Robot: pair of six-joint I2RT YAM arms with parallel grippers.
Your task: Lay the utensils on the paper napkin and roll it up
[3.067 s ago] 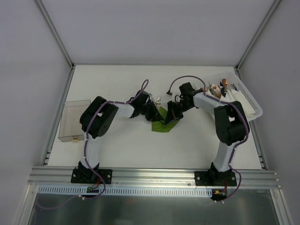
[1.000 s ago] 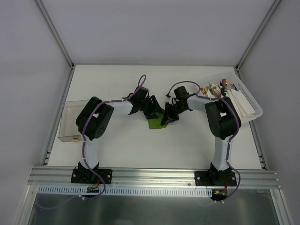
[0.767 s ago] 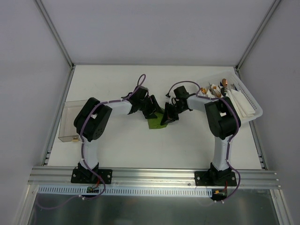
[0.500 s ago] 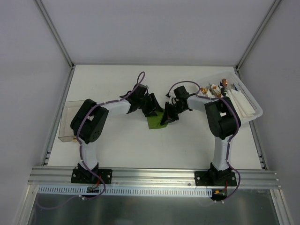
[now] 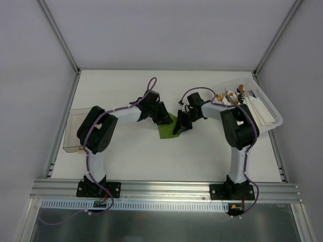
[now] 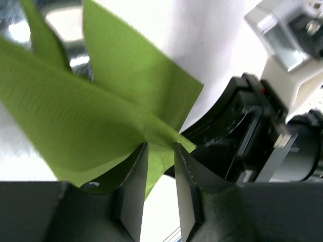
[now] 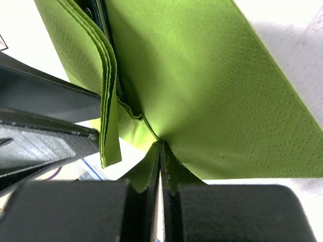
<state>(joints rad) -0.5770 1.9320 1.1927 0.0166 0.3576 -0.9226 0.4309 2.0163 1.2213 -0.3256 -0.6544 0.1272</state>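
Because the right gripper [image 7: 160,146] pinches only a thin edge of the paper napkin [image 7: 212,91], a hard pull could tear the paper or let the fold spring open; the napkin lies partly folded at the middle of the surface [image 5: 116,151], between the 2 grippers, 1 corner inside the left gripper's [image 6: 160,151] slightly parted, unclamped jaws
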